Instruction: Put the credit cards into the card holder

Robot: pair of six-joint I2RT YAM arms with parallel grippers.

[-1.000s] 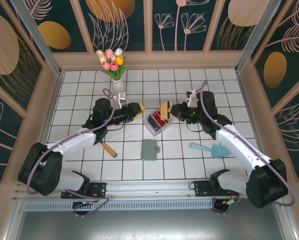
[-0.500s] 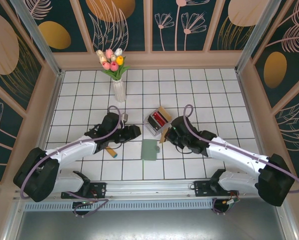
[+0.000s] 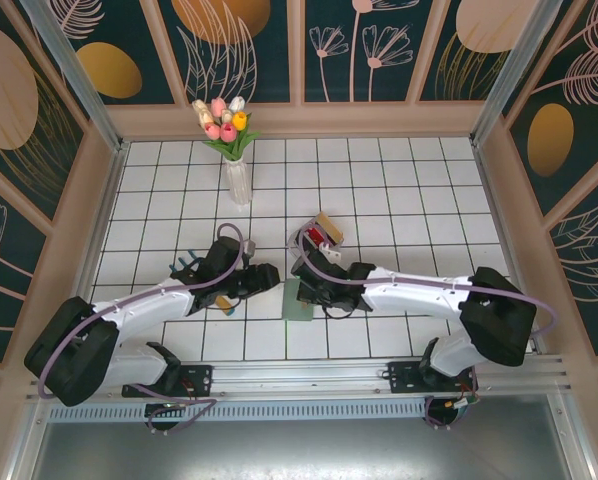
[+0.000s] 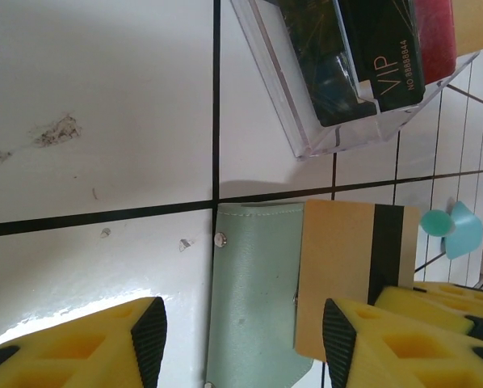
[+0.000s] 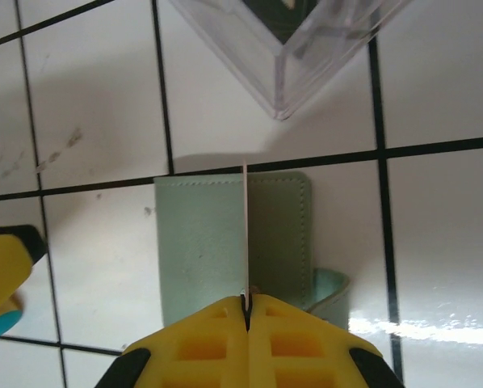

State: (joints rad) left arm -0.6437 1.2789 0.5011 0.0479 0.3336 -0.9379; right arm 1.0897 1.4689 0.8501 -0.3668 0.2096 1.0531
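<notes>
The sage green card holder [image 4: 254,299] lies flat and closed on the white tiles, also seen from above [image 3: 299,306]. My right gripper [image 5: 246,303] is shut on a tan credit card with a dark stripe [image 4: 346,267], held upright on edge just over the holder [image 5: 201,242]; in its own view the card [image 5: 245,234] is a thin line. My left gripper [image 4: 243,339] is open, its black pads [image 4: 149,335] straddling the holder from the left. More credit cards, a dark one marked VIP [image 4: 395,65] and a red one [image 4: 435,24], stand in the clear box.
The clear plastic box [image 3: 317,238] stands just beyond the holder. A white vase of tulips [image 3: 237,180] is at the back left. A small wooden-handled tool [image 3: 222,301] lies under my left arm. A teal scoop [image 4: 455,228] lies to the right.
Both arms swung down from the clear box toward the card holder. The right gripper carried the tan card over the holder. The left jaws widened.
</notes>
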